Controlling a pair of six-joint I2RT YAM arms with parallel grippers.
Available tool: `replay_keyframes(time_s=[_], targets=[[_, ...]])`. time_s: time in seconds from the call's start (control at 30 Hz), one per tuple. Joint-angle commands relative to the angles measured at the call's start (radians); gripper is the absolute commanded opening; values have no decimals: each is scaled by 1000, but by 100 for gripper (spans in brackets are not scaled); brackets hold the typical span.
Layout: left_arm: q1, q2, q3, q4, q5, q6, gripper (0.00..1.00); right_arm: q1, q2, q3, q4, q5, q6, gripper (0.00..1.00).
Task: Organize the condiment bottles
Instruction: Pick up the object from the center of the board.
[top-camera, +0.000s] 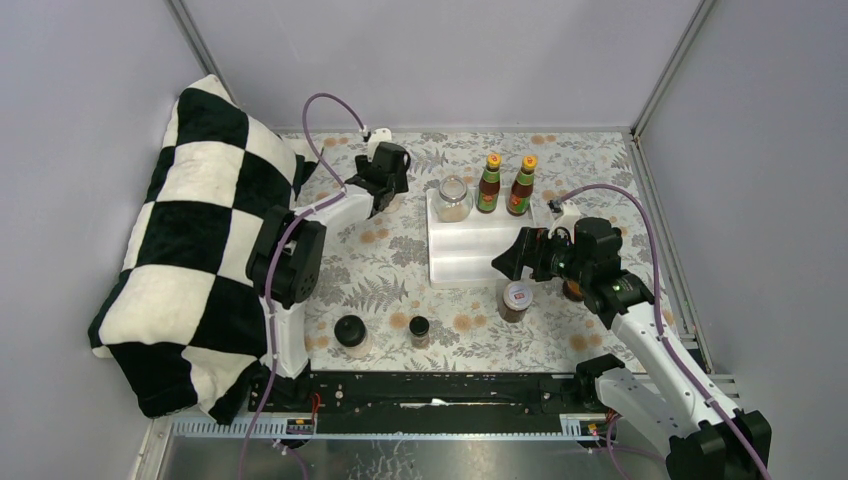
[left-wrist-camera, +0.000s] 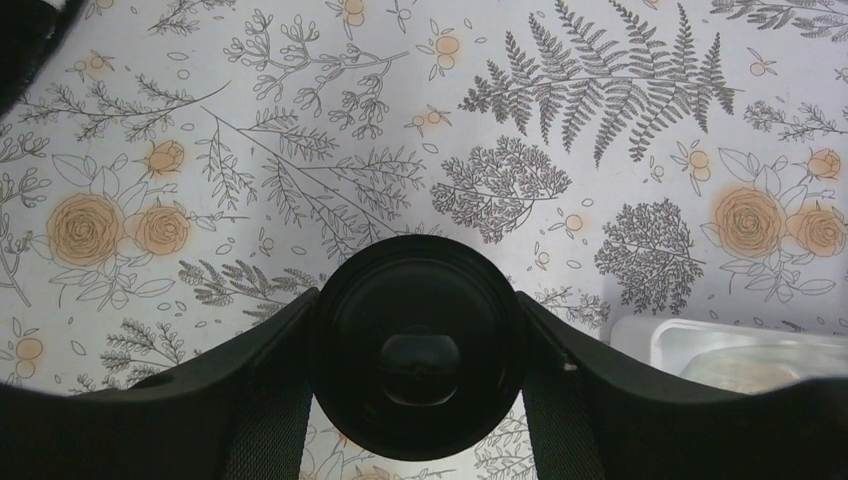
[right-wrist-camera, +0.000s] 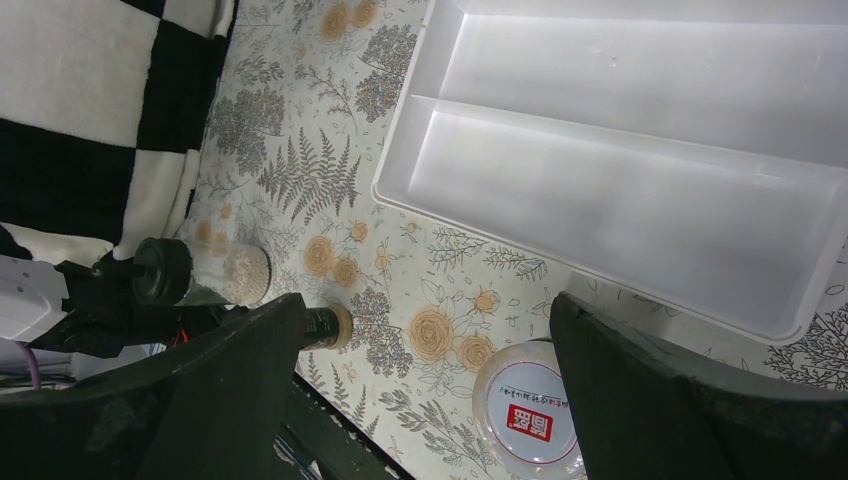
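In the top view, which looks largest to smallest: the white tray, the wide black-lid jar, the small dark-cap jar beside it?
Largest: white tray.
Then: wide black-lid jar.
Smallest: small dark-cap jar.
Both jars stand together, so nearness hardly matters.

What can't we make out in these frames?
- Top view: left end effector covers what is under it; left wrist shows only a black lid, nothing below.
- Left wrist: fingers and lid are black on black, contact unclear.
- Top view: right arm hides most of a container.
- Top view: labels on the sauce bottles too small to read.
- Right wrist: white-lidded jar clipped by the bottom edge.
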Motion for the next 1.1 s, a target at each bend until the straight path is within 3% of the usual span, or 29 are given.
replay_keyframes(time_s=[0.0,0.53,0.7,1.07], targets=[[5,-71,-42,-3,9,-18,63,-2,-19,-1,31,-21,-3,100],[-41,-388,-44,-195,72,23,62,-1,-64,31,8,-40,25,100],[-120,-460,-29,-267,112,25,62,-1,-76,75,-46,-13,6,100],[-366,-491,-18,-308,58,23,62,-1,-92,143,-103,16,1,100]])
